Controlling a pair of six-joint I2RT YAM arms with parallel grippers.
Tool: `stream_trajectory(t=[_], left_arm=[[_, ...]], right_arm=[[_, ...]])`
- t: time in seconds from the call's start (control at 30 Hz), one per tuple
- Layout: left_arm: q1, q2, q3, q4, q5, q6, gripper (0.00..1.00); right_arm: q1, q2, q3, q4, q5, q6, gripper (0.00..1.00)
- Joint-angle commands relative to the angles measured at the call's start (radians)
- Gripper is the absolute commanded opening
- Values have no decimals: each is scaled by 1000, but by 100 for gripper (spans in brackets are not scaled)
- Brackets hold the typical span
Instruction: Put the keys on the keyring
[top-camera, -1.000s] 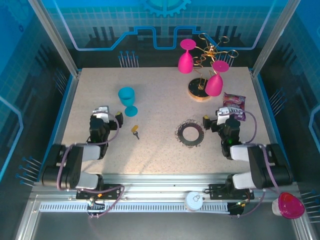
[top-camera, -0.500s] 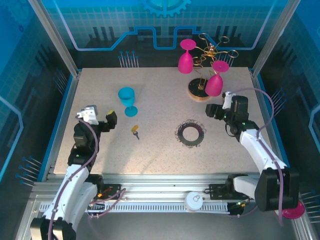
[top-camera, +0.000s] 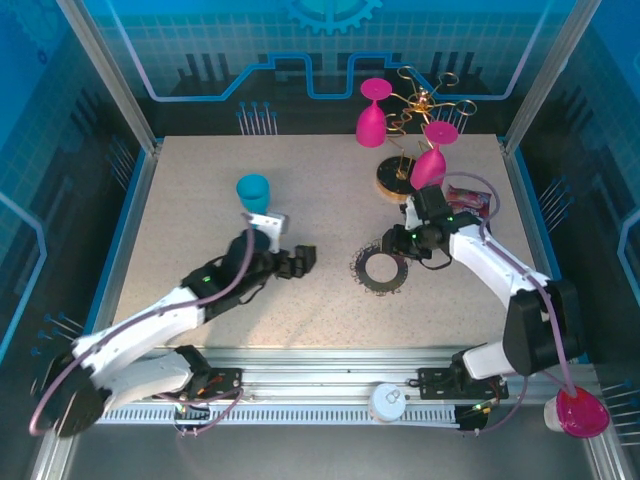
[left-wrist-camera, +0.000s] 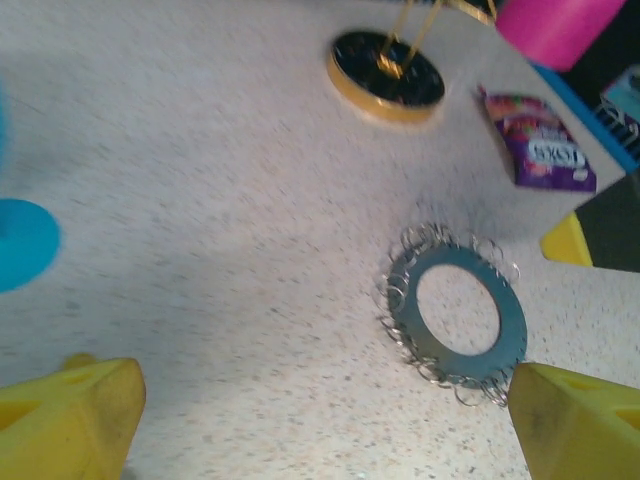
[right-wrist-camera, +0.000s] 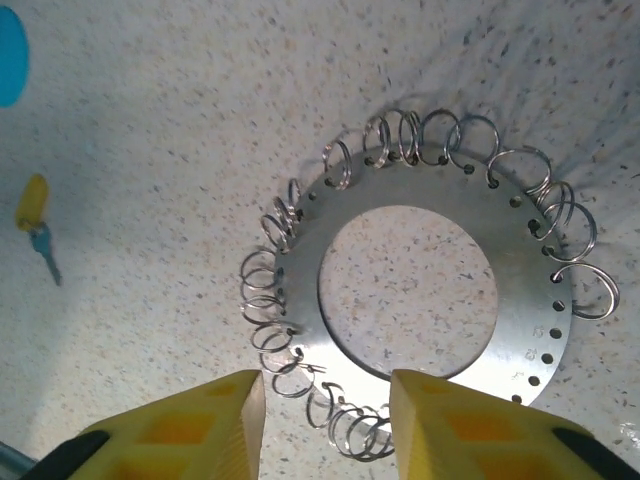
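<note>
The keyring (top-camera: 367, 268) lies on the table (top-camera: 200, 180), right of the goblet (top-camera: 253, 192), with the stand base (top-camera: 393, 182) behind it.

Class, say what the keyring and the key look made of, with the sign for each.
Keyring: probably metal, matt grey; a flat plate with punched holes and shiny wire coils. Key: head looks like plastic, bright opaque yellow; blade thin and bluish, likely metal.

- Left arm (top-camera: 150, 325), right arm (top-camera: 490, 265): white links, black joint housings.
- Left gripper (top-camera: 297, 262), right gripper (top-camera: 397, 243): black bodies.
- Left fingers (left-wrist-camera: 70, 425): yellow plastic, blocky.
- Right fingers (right-wrist-camera: 170, 435): same yellow, with recessed pockets moulded in.
- Cables (top-camera: 563, 355): thin, purple-grey, one slack run along each arm.
- Small green light near each wrist.
- Bases (top-camera: 445, 380): black.
</note>
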Motion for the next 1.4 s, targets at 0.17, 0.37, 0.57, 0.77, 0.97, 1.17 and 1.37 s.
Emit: stream_trajectory(t=[0.17, 0.37, 0.57, 0.77, 0.97, 1.17, 1.37], left_arm=[[-85, 391, 240, 126, -5, -146, 94], [-85, 557, 375, 90, 99, -156, 93], [-83, 586, 376, 114, 105, -179, 93], [-84, 587, 377, 116, 99, -189, 93], [-83, 589, 372, 127, 89, -194, 93], [-84, 588, 372, 129, 75, -188, 93], [-83, 586, 371, 129, 68, -192, 92]], right_arm=[[-130, 58, 26, -148, 55, -25, 36], [-215, 138, 48, -145, -34, -241, 39], [-263, 221, 55, -112, -96, -292, 36], [-264, 285, 53, -73, -126, -297, 34], [-261, 342, 78, -62, -146, -296, 29], [-259, 361, 79, -56, -141, -297, 23], [-257, 369, 76, -50, -149, -296, 18]])
